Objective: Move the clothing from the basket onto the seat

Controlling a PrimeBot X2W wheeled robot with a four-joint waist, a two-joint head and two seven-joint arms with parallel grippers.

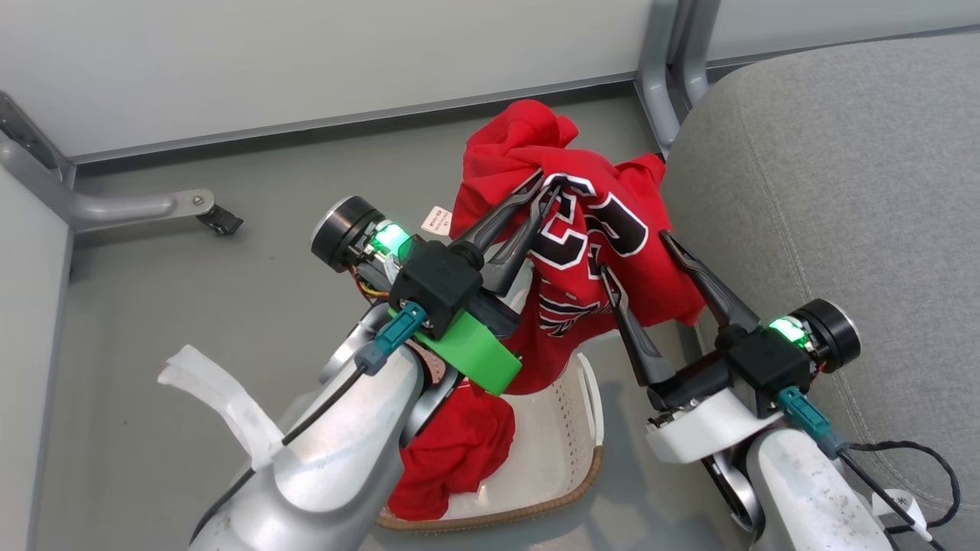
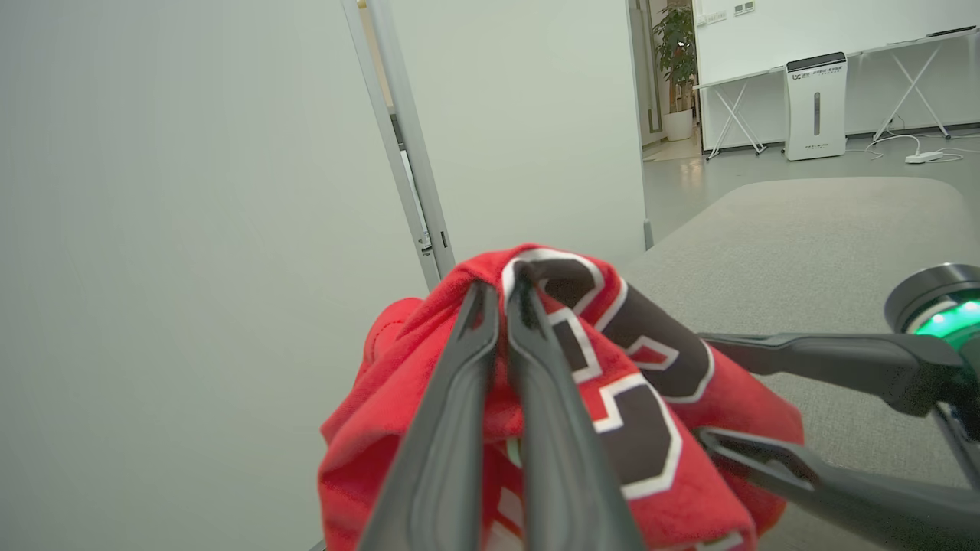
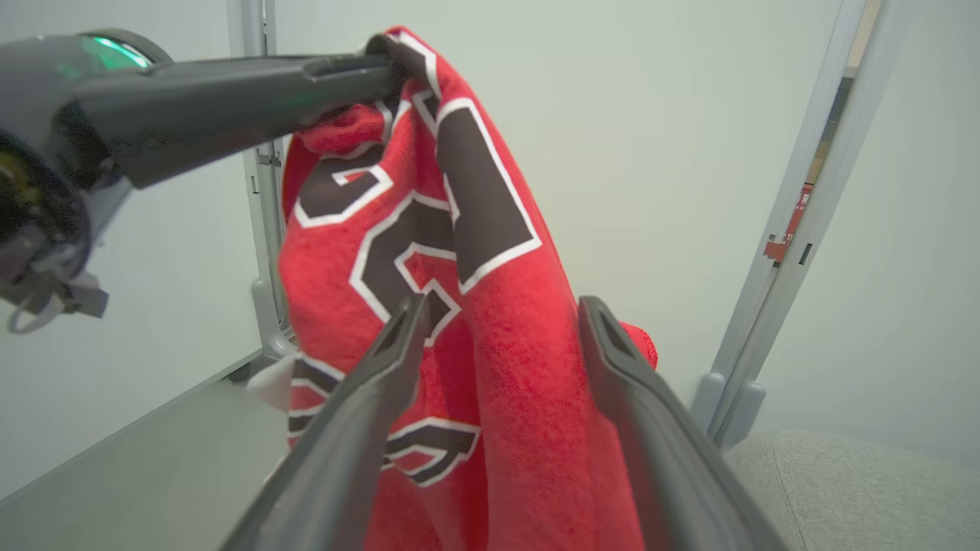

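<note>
The left gripper (image 1: 545, 184) is clamped on the jersey (image 1: 582, 229), its fingers pressed together on a small pinch near the upper edge. The jersey is thus held hanging above the basket (image 1: 570, 486), seen at 6 o'clock in the head view. The right gripper (image 1: 634, 254) is spread wide, its fingers set astride a lower fold with nothing gripped.

A slip is to be feared, since only a little soft cloth is pinched. The hanging tail could also be snagged on the basket, which might then be dragged or tipped. If the carry to the seat (image 1: 842, 191) at 3 o'clock falls short, the jersey could be dropped on the floor (image 1: 191, 306).

Counted: two grippers, one jersey, one further red heap (image 1: 459, 451) in the basket, one basket, one seat.
</note>
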